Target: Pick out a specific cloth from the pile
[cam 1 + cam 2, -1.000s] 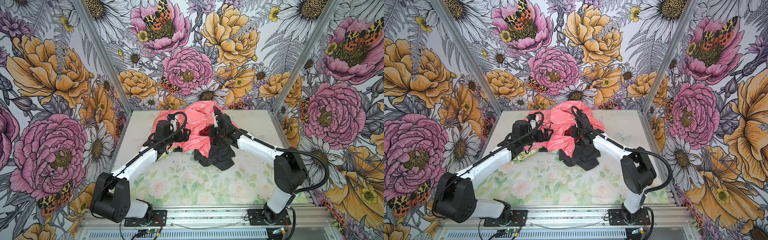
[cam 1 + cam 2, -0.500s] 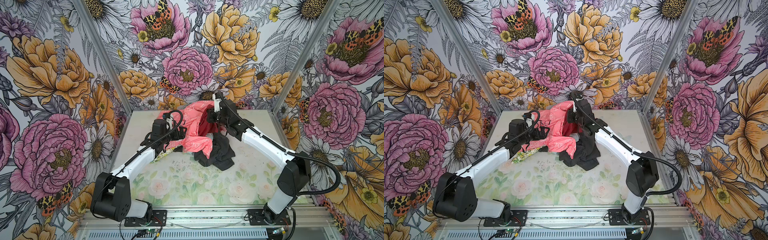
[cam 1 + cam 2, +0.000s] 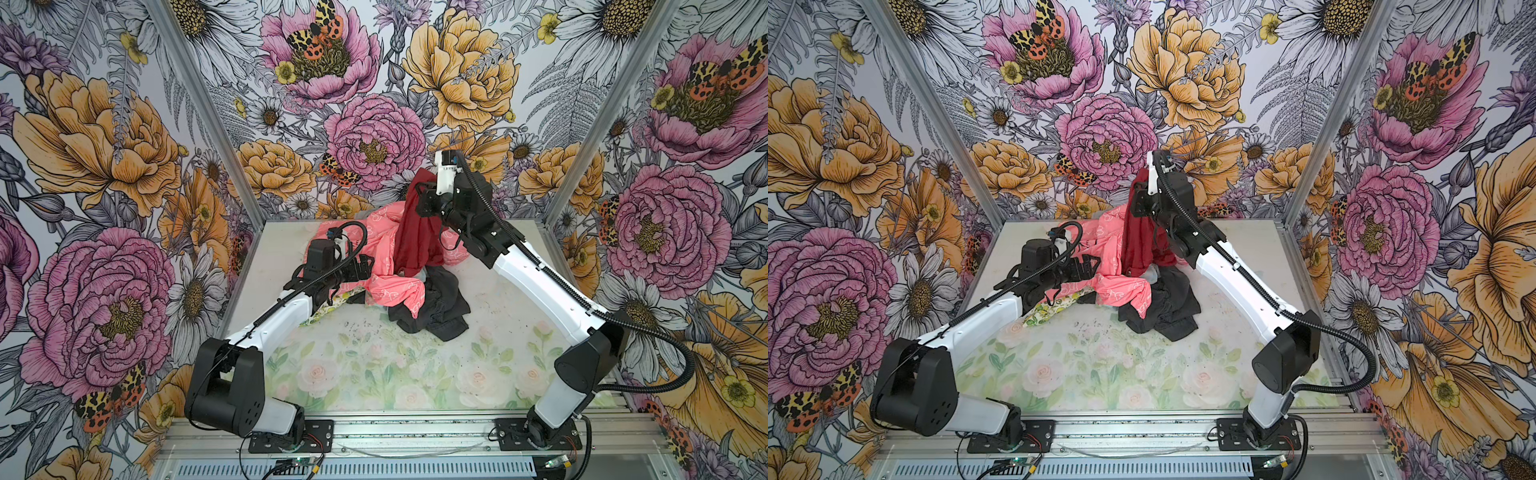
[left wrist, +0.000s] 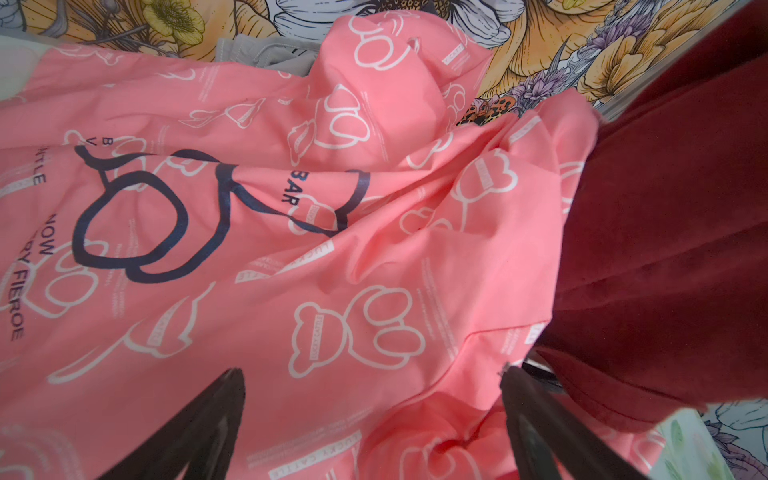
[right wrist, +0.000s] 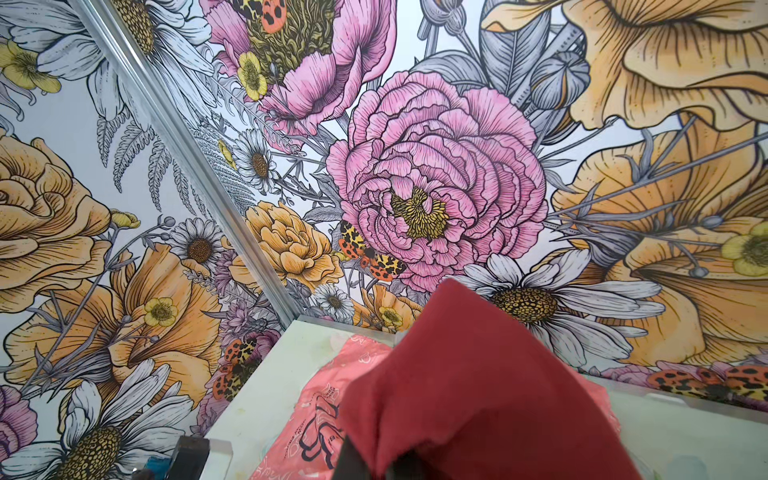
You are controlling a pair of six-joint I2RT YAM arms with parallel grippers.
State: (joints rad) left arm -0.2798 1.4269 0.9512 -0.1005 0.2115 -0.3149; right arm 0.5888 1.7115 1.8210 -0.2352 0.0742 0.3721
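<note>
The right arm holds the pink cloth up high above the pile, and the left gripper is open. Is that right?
Not quite. The right gripper holds up the dark red cloth, not the pink cloth, which lies low in the pile. Both top views show this. The left gripper is open, as you said.

Right gripper (image 3: 419,198), a second ago low in the pile (image 3: 395,286), has climbed almost straight up, clamped on the cloth (image 3: 415,245). The dark red fabric, barely showing before, now hangs in a long drape, its lower end reaching the coral-pink garment (image 3: 386,237).
</note>
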